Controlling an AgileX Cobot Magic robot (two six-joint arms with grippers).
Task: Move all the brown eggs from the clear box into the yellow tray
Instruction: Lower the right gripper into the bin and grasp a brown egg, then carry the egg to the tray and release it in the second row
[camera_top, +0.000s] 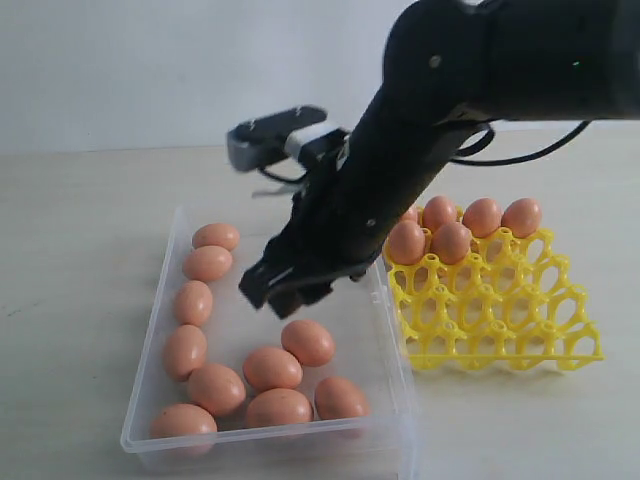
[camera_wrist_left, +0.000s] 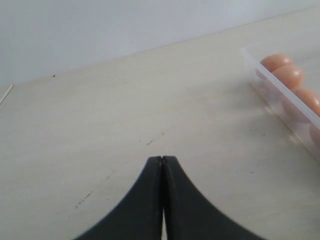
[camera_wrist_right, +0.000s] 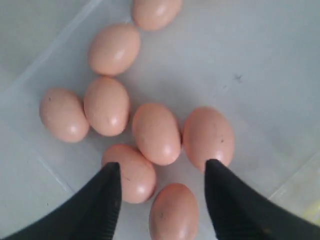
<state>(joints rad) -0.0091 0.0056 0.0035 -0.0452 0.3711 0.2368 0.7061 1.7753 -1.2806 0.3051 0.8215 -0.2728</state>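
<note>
So the brown eggs (camera_wrist_right: 156, 132) left in the clear box (camera_top: 300, 445) are lying right under my right pincer (camera_wrist_right: 162, 167). In the wrist view one egg is sitting in the gap between the two fingers, another is sitting beside each fingertip, and a fourth is lying between the fingers further back. From the outside view my right pincer (camera_top: 283, 297) is hanging over the middle of the box, above the bunch of eggs (camera_top: 307, 341) at the near end. The fingers are standing apart with nothing between them, so it's open and not holding anything.

The eggs are looking all the same: smooth, orange-brown, oval, a bit shiny, some with tiny dark specks. About ten are lying loose in the box, a row along the left wall and a cluster at the near end, several touching each other. At least five more are sitting in the far cups of the yellow tray (camera_top: 500, 320), which is sitting just beside the box on the right.

My left pincer (camera_wrist_left: 162, 160) is sitting closed, fingers pressed together, over the bare table (camera_wrist_left: 100, 125) near the box's wall.
</note>
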